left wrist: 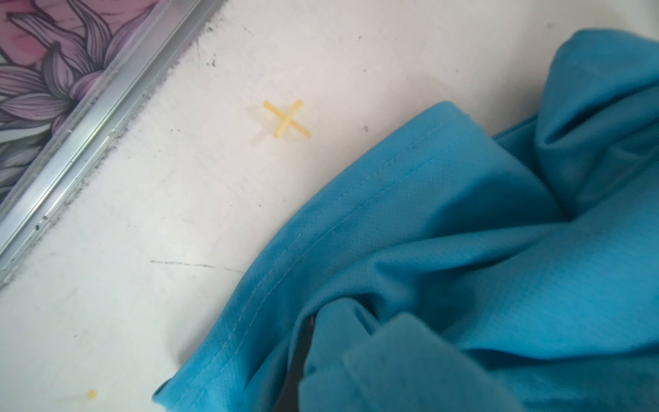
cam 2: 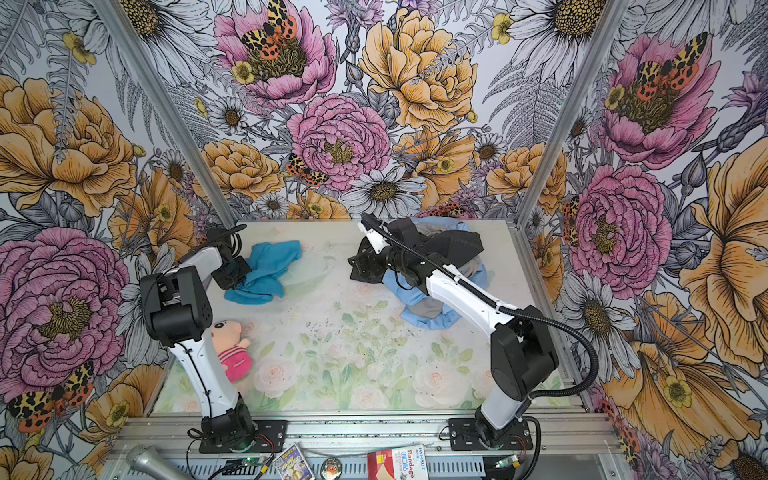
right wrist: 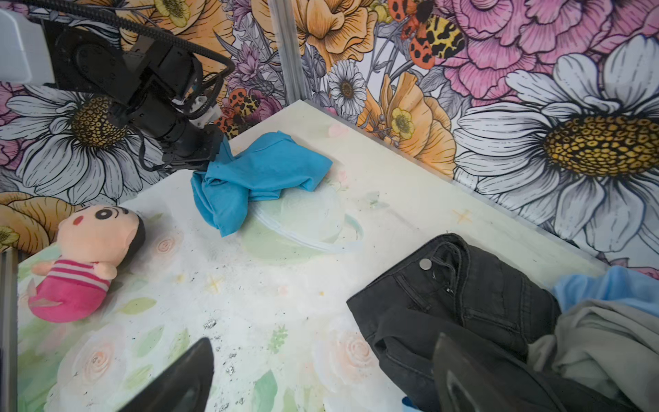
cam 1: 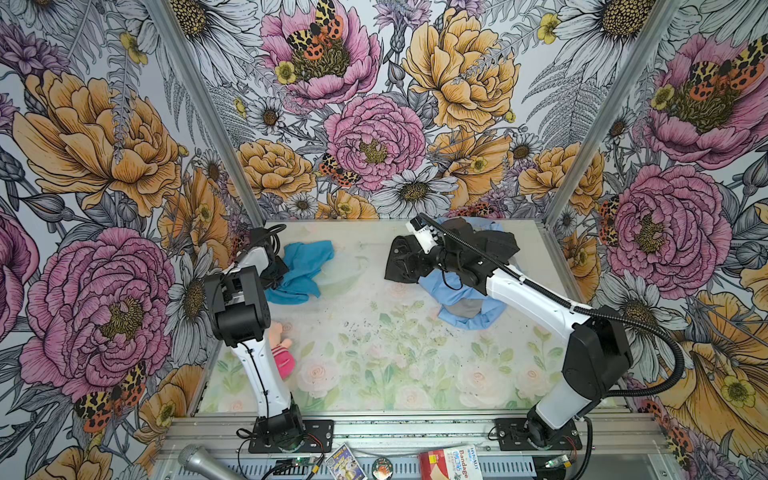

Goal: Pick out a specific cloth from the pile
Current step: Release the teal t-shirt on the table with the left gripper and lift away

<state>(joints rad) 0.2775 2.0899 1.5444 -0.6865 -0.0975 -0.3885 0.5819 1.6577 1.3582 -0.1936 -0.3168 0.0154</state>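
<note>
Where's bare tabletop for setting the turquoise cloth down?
Widest free patch: middle to front of the table, bordered by the plush doll, the turquoise cloth and the pile. Crowded at the back right under the pile, and at the left edge by the doll.

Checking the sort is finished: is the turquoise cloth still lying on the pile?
No: the turquoise cloth lies apart from the pile, bare table between them.

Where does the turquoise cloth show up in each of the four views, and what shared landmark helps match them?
Top views: the turquoise cloth lies at the table's far left, beside the left gripper.
Left wrist: fills the lower right of the picture.
Right wrist: upper middle, by the left gripper.
Shared landmark: the plush doll, absent from the left wrist view.
</note>
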